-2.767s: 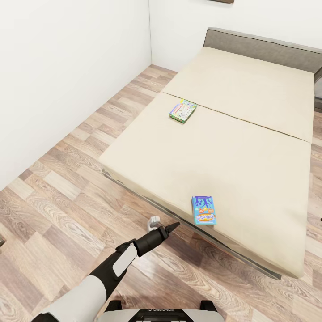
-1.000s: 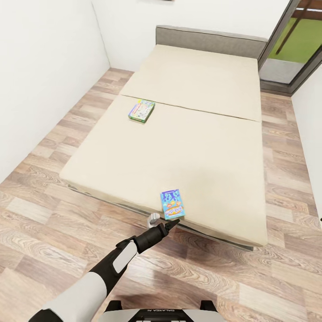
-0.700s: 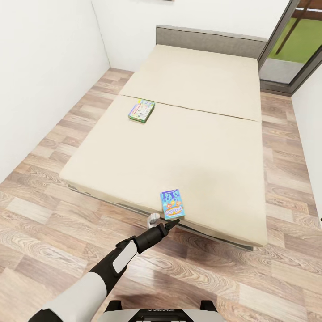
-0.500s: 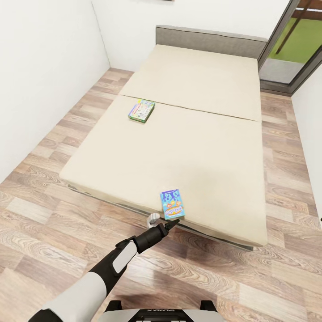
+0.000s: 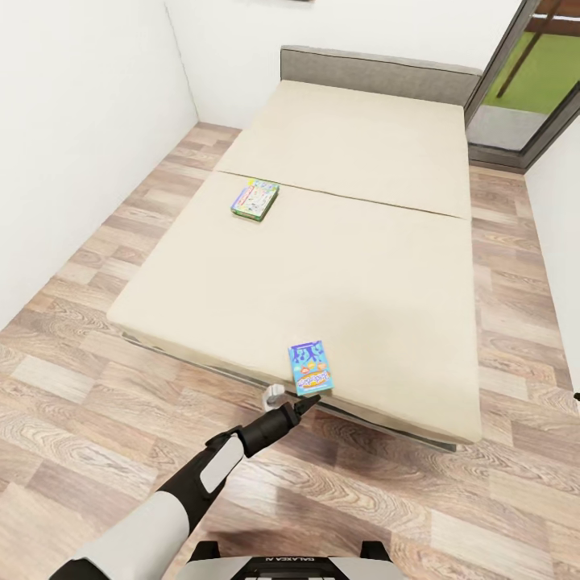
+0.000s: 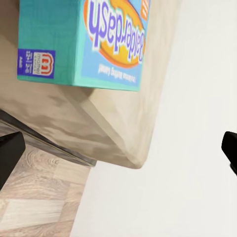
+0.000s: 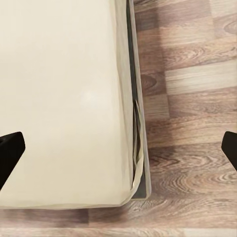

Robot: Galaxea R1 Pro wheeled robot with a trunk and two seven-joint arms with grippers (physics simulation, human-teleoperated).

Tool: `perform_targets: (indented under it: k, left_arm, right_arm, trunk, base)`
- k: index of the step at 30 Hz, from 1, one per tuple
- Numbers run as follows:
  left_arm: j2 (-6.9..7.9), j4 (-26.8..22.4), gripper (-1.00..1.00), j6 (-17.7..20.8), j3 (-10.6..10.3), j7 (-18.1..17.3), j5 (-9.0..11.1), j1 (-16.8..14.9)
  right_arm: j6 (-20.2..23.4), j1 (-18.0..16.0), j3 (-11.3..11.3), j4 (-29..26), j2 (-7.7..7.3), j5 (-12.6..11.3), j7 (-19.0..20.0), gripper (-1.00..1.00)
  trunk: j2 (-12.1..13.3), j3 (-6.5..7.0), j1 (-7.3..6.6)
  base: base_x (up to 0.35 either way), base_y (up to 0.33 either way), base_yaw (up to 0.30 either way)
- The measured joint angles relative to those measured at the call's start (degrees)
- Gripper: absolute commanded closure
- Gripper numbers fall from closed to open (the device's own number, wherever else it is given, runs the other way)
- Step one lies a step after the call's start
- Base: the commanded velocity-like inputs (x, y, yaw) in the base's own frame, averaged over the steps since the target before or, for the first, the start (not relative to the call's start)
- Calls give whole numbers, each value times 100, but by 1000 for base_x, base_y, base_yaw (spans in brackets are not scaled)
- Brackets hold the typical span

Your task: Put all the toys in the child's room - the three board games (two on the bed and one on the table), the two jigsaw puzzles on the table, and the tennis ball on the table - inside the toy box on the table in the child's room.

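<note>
From the head, the left gripper (image 5: 309,400) has drawn a touch back from the small blue game box (image 5: 310,367) at six o'clock on the bed (image 5: 362,266); the green-white box (image 5: 255,199) lies at ten o'clock. The left wrist shows wide-spread fingertips (image 6: 10,153) before that blue box (image 6: 84,42), so a grasp seems imminent. The right wrist's fingertips (image 7: 11,154) are wide too, empty over the bed's corner (image 7: 74,98).

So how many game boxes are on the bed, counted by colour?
Blue game box: 1
White-green game box: 1
Total on the bed: 2
</note>
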Motion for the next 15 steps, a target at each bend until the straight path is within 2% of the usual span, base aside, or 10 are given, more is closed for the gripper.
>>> perform_targets:
  k: [15]
  left_arm:
    - [33,-11,-100,0,12,-77,29,37]
  right_arm:
    - [-2,0,-27,0,-39,-3,8,-100]
  trunk:
    - [0,-25,0]
  base:
    - [0,0,0]
